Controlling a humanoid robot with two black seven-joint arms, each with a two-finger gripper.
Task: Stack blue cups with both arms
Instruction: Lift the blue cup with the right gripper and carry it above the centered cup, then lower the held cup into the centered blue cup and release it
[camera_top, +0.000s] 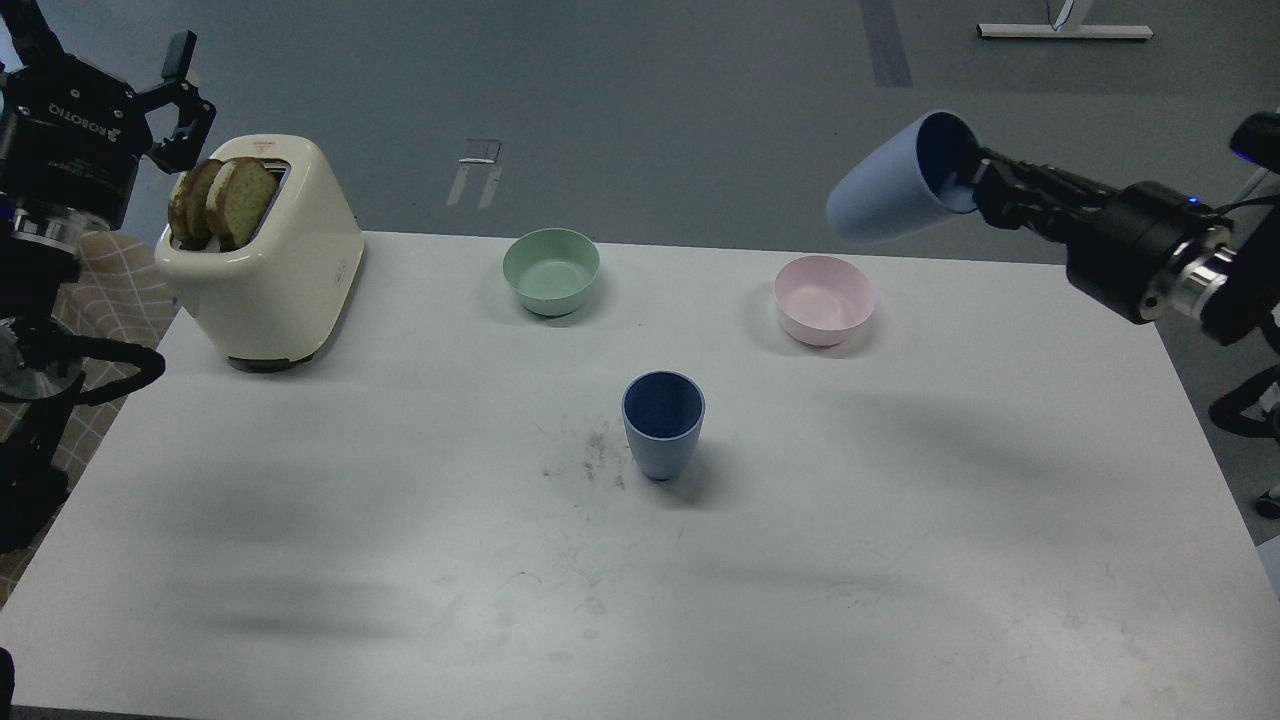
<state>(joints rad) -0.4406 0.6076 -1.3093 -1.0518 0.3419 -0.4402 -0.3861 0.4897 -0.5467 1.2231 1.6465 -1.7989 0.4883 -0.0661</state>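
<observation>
Head view: right gripper (985, 185) clamped rim of lifted blue cup (890, 185), tilted (for carrying), right of upright blue cup (662, 422); left gripper (180, 105) spread, empty.

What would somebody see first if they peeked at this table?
Probably the blue cup held up in the air on the right, tipped sideways, with the right claw gripping its rim. Next, the second blue cup standing alone mid-table, and the cream toaster on the left with two toast slices poking out. The left claw hangs open by the toaster.
</observation>
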